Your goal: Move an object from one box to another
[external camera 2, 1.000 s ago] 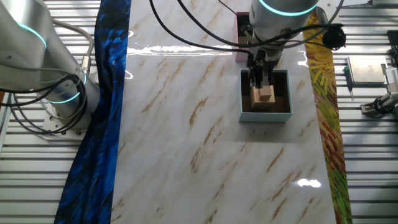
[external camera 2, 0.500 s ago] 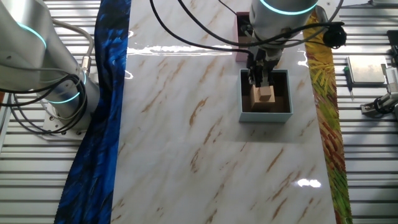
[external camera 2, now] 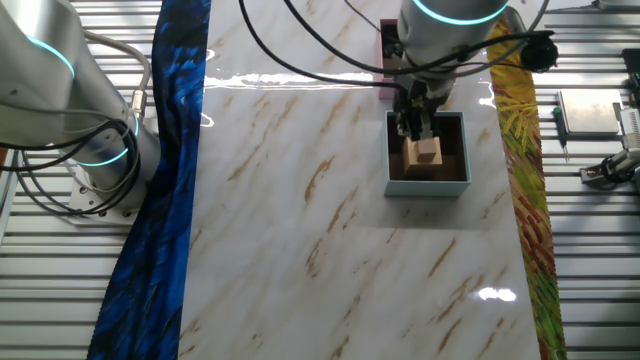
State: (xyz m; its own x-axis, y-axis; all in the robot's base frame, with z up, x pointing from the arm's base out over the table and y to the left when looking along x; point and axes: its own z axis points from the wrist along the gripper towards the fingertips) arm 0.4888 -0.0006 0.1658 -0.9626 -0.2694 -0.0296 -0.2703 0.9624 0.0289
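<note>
Hand [external camera 2: 417, 128] over wood block [external camera 2: 426, 153] in grey-blue box [external camera 2: 427, 183]; grip state unclear, no legible text.

Grey-blue box [external camera 2: 427, 186], tan block [external camera 2: 426, 153], brown-veined white marble table [external camera 2: 300, 200].

I saw a marble-patterned table top [external camera 2: 330, 230] carrying the grey-blue box [external camera 2: 427, 186] near its right edge, with the pink box [external camera 2: 386, 62] just behind it, a blue cloth strip [external camera 2: 160, 200] left and a green-yellow strip [external camera 2: 525, 170] right
</note>
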